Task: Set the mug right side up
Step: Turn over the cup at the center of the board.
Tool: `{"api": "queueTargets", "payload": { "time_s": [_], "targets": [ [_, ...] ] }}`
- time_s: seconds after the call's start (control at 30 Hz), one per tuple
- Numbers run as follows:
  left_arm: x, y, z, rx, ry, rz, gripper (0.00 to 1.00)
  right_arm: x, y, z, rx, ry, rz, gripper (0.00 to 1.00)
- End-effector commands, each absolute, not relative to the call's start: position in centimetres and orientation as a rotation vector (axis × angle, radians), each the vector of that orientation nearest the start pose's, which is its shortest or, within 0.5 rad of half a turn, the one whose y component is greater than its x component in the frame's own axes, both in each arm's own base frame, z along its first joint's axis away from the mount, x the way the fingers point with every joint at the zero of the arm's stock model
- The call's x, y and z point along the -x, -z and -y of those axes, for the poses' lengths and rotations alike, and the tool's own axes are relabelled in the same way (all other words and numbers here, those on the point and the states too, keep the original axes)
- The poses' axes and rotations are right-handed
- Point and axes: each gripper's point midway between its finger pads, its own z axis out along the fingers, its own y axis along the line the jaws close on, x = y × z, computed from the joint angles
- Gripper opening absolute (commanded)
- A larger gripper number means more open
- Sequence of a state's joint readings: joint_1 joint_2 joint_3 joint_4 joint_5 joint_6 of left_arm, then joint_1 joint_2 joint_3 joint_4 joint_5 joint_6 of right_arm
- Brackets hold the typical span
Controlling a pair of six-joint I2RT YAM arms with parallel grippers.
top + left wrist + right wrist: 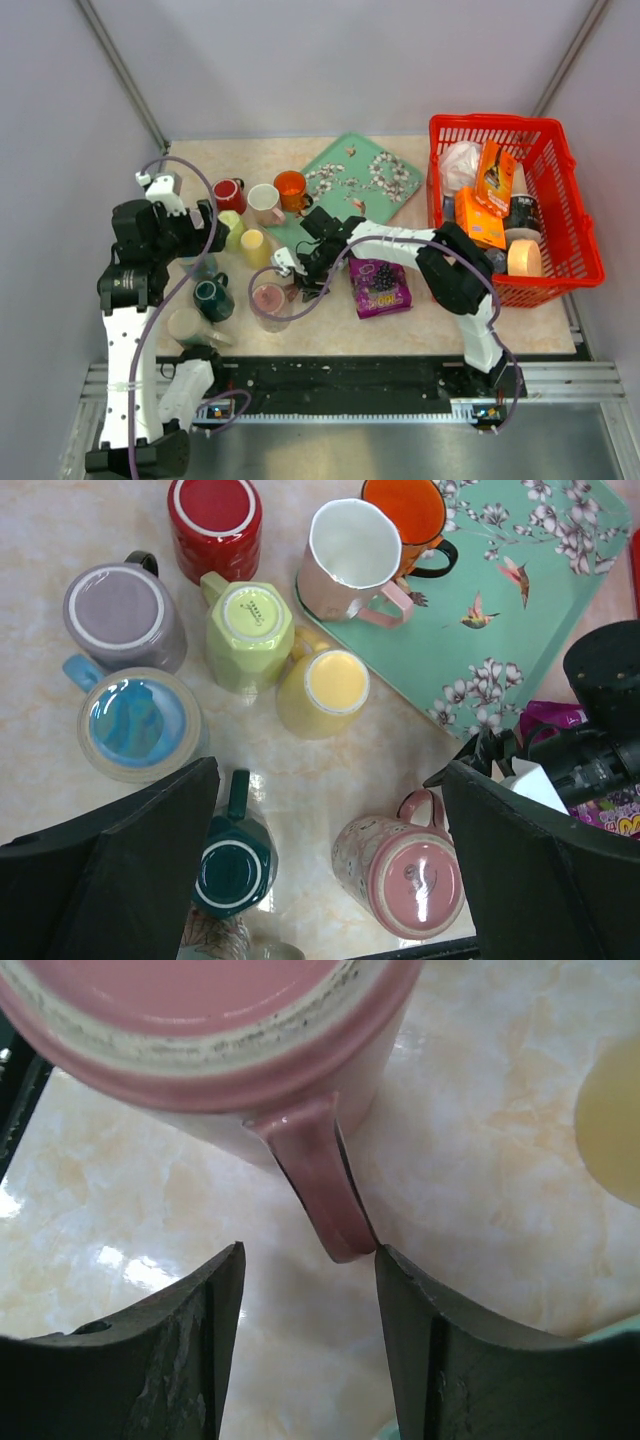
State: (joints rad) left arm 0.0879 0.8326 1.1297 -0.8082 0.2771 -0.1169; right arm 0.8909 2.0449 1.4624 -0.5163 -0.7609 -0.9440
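Note:
A pink mug (268, 300) stands upside down on the table, base up, and also shows in the left wrist view (405, 875) and the right wrist view (220, 1040). Its handle (320, 1180) points toward my right gripper (310, 1255), which is open and low over the table. The handle's end lies just ahead of the jaws, close to the right fingertip. From above, my right gripper (290, 268) sits just right of the mug. My left gripper (330, 765) is open and empty, hovering high above the cluster of mugs (195, 248).
Several other mugs stand left of the pink one: red (213, 510), grey (122, 610), green, dark green and yellow upside down; white (350, 550), orange (405, 510) and blue-lined (140, 725) upright. A teal tray (500, 630), purple packet (380, 285) and red basket (575, 215) lie right.

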Motion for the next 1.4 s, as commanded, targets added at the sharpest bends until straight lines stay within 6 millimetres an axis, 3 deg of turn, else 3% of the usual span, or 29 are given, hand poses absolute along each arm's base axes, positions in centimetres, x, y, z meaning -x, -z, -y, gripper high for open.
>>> {"api": "queueTargets", "payload": {
  "time_s": [0.0, 0.1, 0.23, 0.47, 0.77, 0.93, 1.0, 1.13, 1.23, 1.37],
  "targets": [
    [-25.2, -27.7, 2.8, 0.120, 0.347, -2.075, 0.98, -19.3, -6.0, -41.7, 2.171, -0.998, -1.267, 0.52],
    [-25.2, -27.7, 2.6, 0.138, 0.353, -2.075, 0.97, -18.3, -6.2, -40.2, 2.137, -1.008, -1.359, 0.49],
    [-25.2, -27.3, 2.7, 0.154, 0.366, -2.081, 0.96, -18.8, -6.9, -39.4, 2.041, -0.943, -1.432, 0.47],
    [-25.3, -26.8, 2.6, 0.193, 0.394, -2.091, 0.95, -19.8, -6.6, -41.6, 1.885, -0.979, -1.566, 0.64],
    [-25.5, -26.7, 2.0, 0.228, 0.390, -2.086, 0.95, -17.8, -5.2, -44.0, 2.031, -1.037, -1.396, 0.60],
    [-25.9, -27.2, 1.5, 0.256, 0.382, -2.070, 0.95, -17.5, -3.7, -44.9, 2.062, -1.042, -1.397, 0.49],
    [-26.0, -27.4, 1.5, 0.253, 0.382, -2.065, 0.94, -17.4, -3.2, -44.8, 2.065, -1.041, -1.415, 0.38],
    [-26.2, -27.2, 1.8, 0.240, 0.403, -2.068, 0.94, -17.8, -3.3, -44.4, 2.032, -1.013, -1.474, 0.04],
    [-26.5, -27.3, 2.4, 0.172, 0.432, -2.065, 0.96, -18.8, -4.8, -43.6, 1.997, -0.982, -1.478, 0.00],
    [-26.9, -29.1, 2.8, -0.024, 0.396, -1.990, 0.99, -20.5, -9.7, -42.8, 1.926, -0.949, -1.448, 0.00]
  ]
}}
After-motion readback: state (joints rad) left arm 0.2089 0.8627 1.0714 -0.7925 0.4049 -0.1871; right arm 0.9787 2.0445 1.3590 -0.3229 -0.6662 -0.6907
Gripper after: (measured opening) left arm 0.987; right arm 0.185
